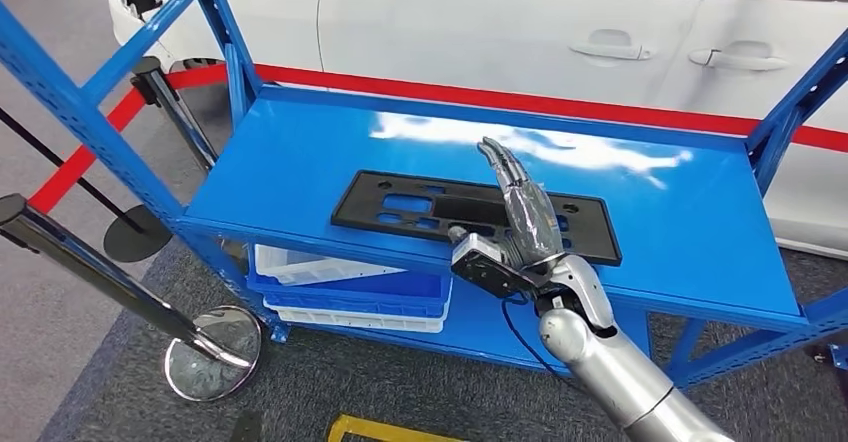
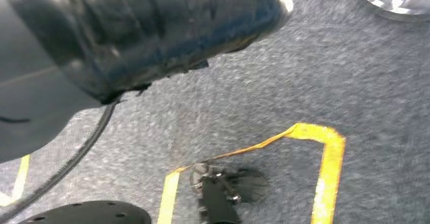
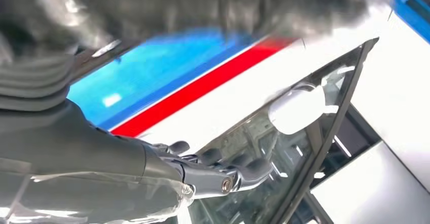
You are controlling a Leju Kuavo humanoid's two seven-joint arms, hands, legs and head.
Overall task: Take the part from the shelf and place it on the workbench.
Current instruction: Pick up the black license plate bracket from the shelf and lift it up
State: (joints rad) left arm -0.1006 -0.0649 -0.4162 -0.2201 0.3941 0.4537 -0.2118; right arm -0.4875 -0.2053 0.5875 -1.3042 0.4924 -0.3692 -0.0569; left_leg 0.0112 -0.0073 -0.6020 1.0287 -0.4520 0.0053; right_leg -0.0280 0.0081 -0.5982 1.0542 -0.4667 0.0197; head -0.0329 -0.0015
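- Black part [image 1: 476,216] lies flat on the blue shelf [image 1: 300,152], midway along, near the front edge.
- Right hand [image 1: 525,212] hovers over its 3 o'clock end, fingers straight and together, holding nothing.
- Reach step, I'd say; next it needs to drop and grip an edge.
- Left hand: can't tell.

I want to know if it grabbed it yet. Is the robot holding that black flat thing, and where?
Not yet. The right hand is stretched open above the black part, which lies flat on the blue shelf.

This looks like a car workshop or factory floor. A blue metal shelf [image 1: 470,152] stands just in front of a white car [image 1: 520,22]. Yellow floor tape [image 2: 324,153] marks the grey carpet [image 1: 400,392] below the shelf.
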